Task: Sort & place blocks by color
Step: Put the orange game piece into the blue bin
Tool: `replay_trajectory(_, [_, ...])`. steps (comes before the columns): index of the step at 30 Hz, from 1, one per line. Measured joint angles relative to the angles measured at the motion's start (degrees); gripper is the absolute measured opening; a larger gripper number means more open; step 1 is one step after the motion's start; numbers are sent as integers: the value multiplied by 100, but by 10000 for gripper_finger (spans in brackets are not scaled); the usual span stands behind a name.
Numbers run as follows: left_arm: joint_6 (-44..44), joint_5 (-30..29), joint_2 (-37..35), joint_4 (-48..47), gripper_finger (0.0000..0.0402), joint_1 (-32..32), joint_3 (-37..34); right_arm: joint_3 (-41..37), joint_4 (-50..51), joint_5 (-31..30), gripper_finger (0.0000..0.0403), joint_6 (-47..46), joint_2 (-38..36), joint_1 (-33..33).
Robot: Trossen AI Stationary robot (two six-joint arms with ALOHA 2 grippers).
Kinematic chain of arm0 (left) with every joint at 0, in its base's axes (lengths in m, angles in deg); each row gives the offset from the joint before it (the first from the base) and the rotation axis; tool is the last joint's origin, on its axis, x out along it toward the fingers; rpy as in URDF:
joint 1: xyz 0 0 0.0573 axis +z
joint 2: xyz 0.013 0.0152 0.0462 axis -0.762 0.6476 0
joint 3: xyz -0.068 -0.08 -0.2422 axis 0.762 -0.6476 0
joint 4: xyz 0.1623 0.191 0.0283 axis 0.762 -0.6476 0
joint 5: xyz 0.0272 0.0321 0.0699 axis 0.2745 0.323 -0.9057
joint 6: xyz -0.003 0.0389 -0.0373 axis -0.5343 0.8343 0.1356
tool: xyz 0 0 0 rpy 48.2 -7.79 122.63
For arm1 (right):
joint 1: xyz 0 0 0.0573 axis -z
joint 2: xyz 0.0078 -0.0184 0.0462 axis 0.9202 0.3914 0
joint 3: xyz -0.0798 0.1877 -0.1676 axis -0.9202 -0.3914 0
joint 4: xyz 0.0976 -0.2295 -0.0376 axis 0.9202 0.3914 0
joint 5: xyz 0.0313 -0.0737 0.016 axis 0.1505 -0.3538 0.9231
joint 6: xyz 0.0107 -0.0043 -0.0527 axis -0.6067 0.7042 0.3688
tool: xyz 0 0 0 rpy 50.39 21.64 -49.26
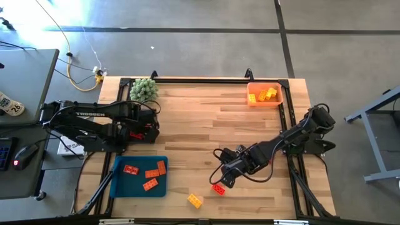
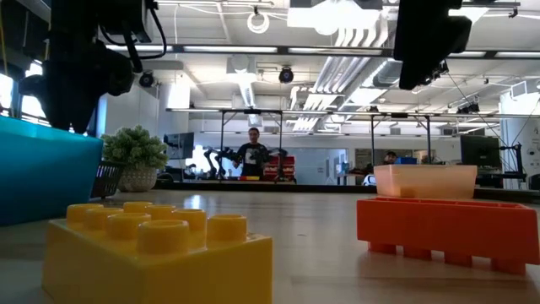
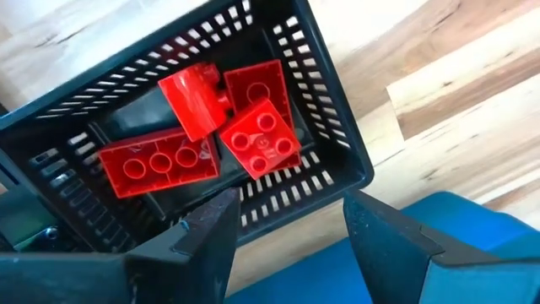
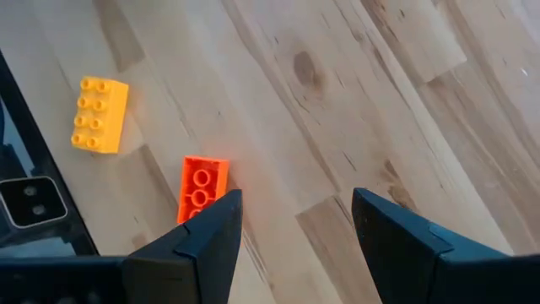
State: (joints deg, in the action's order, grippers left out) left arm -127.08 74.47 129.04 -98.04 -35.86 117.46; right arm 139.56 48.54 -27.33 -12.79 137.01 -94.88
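My left gripper (image 3: 291, 207) hangs open, pointing down over a black slatted basket (image 3: 337, 127) that holds several red blocks (image 3: 253, 139). It stands at the table's left (image 1: 149, 125), touching nothing. My right gripper (image 4: 295, 203) is open above the wood near the front edge (image 1: 224, 178). An orange-red block (image 4: 201, 187) lies flat just beside one of its fingers, studs down. A yellow block (image 4: 99, 114) lies flat farther toward the front edge (image 1: 195, 200). A blue tray (image 1: 139, 176) holds four orange blocks. An orange bin (image 1: 264, 95) holds yellow blocks.
A green spiky plant ball (image 1: 143, 89) sits at the far left corner. A black frame rail runs along the table's edges (image 1: 200, 79). In the low view the yellow block (image 2: 160, 245) and the orange-red block (image 2: 451, 228) lie close to the camera. A person stands far behind the table.
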Motion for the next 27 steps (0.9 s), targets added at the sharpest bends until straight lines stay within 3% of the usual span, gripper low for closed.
replay_trajectory(6, [116,7,0,0,202,-2,0,0,-122,-1,211,-455,0,19])
replay_trajectory(13, [156,7,-2,98,202,-14,-2,0,-1049,17,211,-671,0,-110])
replay_trajectory(27, [-43,184,-2,718,202,-692,-2,0,-1356,386,211,-1273,269,-341])
